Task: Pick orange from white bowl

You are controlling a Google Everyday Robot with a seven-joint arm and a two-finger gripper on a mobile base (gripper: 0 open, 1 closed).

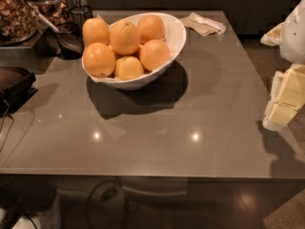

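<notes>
Atop 5 other fruits in the white bowl sits the pale, nubbed orange, so the gripper, off the right edge of the table and spread wide, should descend from above, sparing its neighbours.

My claw hangs by the grey table, right edge; white bowl well left of it, crumpled napkin farther back.
</notes>
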